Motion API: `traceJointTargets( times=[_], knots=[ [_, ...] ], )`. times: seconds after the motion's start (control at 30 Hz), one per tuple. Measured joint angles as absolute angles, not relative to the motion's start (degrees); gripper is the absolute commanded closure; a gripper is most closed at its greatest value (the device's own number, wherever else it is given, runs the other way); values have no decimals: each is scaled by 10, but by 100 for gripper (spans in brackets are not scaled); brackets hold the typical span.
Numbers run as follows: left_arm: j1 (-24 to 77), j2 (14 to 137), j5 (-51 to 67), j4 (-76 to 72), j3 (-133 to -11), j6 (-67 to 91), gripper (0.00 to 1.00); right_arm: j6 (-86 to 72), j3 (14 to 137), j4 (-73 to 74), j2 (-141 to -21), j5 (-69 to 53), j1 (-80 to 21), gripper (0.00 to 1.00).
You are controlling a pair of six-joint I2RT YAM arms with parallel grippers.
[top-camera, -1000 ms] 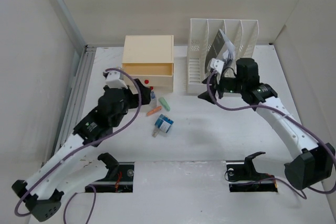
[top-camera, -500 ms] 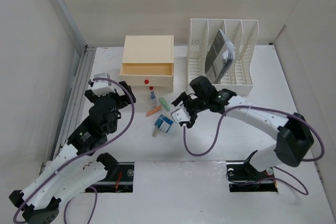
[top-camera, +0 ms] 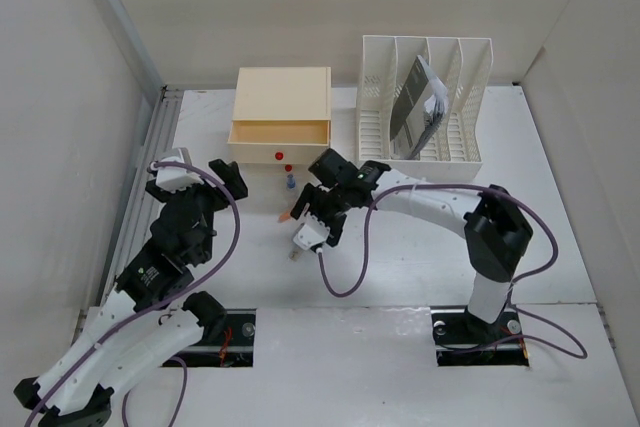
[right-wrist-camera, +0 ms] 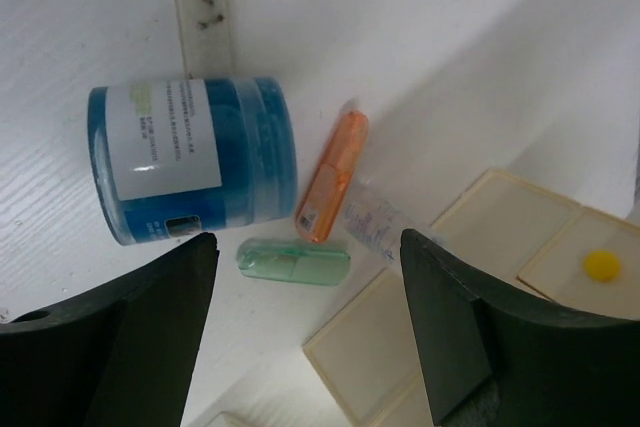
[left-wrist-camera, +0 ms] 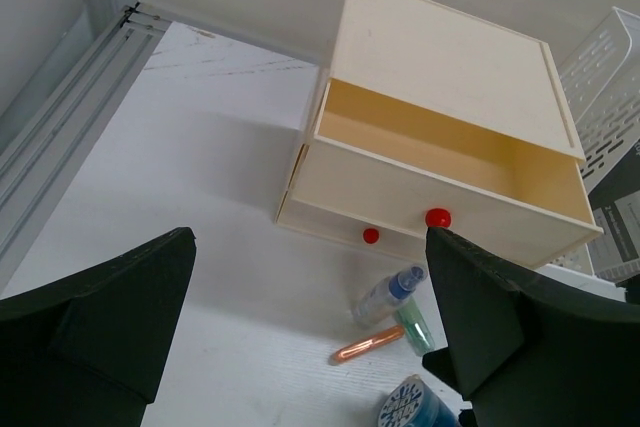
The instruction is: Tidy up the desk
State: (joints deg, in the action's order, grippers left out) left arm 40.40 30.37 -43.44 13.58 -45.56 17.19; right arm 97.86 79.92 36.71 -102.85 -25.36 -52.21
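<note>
Matte white desk (top-camera: pixel 400 267), broad and flat, under left tool (left-wrist-camera: pixel 310 277) and right tool (right-wrist-camera: pixel 305 277), both spread wide.

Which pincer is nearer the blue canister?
Right. The right pincer hovers just above the blue canister; the left pincer is well off to the left in the top view.

The white table (top-camera: pixel 400 277) is carrying a few things. A cream box with drawers (top-camera: pixel 281 117) is sitting near the back, and its top drawer is standing open. A white rack (top-camera: pixel 425 97) is standing to the right of it. In front of the box, a round blue tub (right-wrist-camera: pixel 190 159) is lying on its side. An orange tube (right-wrist-camera: pixel 333 175) is lying just beside the tub, with a green tube (right-wrist-camera: pixel 294 261) and a small clear bottle (left-wrist-camera: pixel 388 292) near it. A thin clear strip (right-wrist-camera: pixel 198 22) is lying flat next to the tub.
</note>
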Motion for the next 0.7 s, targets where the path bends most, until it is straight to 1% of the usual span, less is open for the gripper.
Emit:
traceJointTargets(
  times=[0.27,0.37,0.43,0.57,0.63,0.7],
  knots=[
    [404,300,-433,133,-454,172,0,1022,812,472,-1047,-244,-528,21],
    [404,298,-432,131,-454,172,0,1029,821,504,-1047,-244,-533,19],
    [404,298,-431,131,-454,172,0,1031,823,518,-1049,-244,-535,19],
    [404,296,-429,131,-454,172,0,1033,830,530,-1066,-254,-541,11],
    [404,293,-428,130,-453,172,0,1022,842,531,-1075,-262,-545,4],
    [404,289,-426,130,-452,172,0,1004,848,525,-1084,-274,-545,2]
  ],
)
